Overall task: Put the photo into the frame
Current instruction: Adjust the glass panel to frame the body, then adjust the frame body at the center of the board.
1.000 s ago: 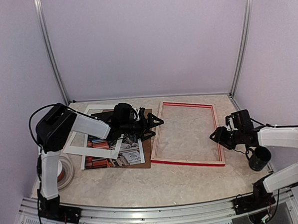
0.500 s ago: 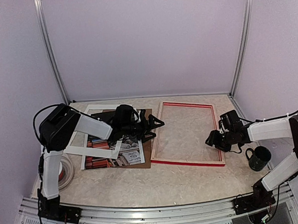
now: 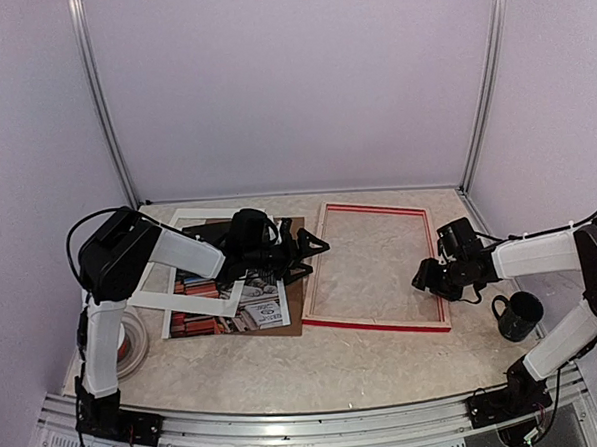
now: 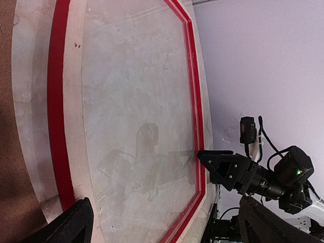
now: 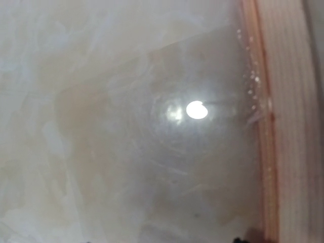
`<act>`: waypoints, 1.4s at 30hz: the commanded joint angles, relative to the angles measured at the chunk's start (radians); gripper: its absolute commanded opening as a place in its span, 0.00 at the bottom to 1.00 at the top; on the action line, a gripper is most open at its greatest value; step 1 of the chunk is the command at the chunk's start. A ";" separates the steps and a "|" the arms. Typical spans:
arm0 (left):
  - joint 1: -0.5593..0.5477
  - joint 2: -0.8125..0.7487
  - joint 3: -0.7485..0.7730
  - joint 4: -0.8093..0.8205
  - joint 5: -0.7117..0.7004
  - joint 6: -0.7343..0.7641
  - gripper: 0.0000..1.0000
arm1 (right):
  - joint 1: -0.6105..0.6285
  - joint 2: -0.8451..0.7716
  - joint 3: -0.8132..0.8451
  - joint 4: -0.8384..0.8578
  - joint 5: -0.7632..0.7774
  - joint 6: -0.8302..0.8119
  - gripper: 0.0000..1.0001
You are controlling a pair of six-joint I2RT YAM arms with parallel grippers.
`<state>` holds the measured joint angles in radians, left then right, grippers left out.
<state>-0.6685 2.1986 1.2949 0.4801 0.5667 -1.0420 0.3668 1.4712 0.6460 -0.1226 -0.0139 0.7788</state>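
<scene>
My left pincer (image 3: 315, 258) hung wide open beside the red frame (image 3: 376, 323), and I could not tell if my right pincer (image 3: 423, 275) at the frame's other side was open or shut. The cat photo (image 3: 261, 308) lay outside the frame, partly under the white mat board (image 3: 187, 301). I thought it best to pinch one bare photo edge softly and slide it out flat.

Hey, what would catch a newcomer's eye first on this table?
The big red frame lying flat right of centre, with the right fingers at its right edge. To its left, the photo lies partly hidden under a white mat, the left fingers spread open at its right side.
</scene>
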 commanded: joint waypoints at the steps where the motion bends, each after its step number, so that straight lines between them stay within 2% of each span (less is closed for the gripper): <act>1: -0.005 0.016 -0.008 0.016 -0.011 0.004 0.99 | 0.011 0.042 0.033 -0.073 0.046 0.000 0.60; 6: 0.003 -0.016 -0.031 0.045 -0.020 0.001 0.99 | 0.011 0.032 0.031 -0.045 0.016 -0.003 0.61; 11: 0.021 -0.077 -0.037 -0.006 -0.073 0.056 0.99 | 0.011 -0.089 0.028 0.005 -0.042 -0.022 0.61; 16: 0.016 -0.114 -0.030 -0.100 -0.144 0.121 0.99 | 0.009 -0.218 0.044 -0.023 0.031 -0.034 0.62; 19: 0.003 -0.091 0.003 -0.159 -0.150 0.139 0.99 | 0.003 -0.243 0.060 -0.075 0.096 -0.028 0.64; 26: -0.028 -0.043 0.051 -0.253 -0.191 0.171 0.99 | -0.053 -0.219 0.031 -0.128 0.113 0.020 0.68; 34: -0.059 -0.023 0.068 -0.304 -0.214 0.190 0.99 | -0.128 -0.137 -0.025 -0.050 0.019 0.050 0.71; 42: -0.080 -0.010 0.071 -0.284 -0.189 0.179 0.99 | -0.147 -0.019 -0.004 0.030 -0.040 0.037 0.71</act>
<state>-0.7315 2.1605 1.3418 0.1963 0.3695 -0.8734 0.2375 1.4208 0.6361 -0.1600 -0.0185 0.8162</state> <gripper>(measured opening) 0.989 0.712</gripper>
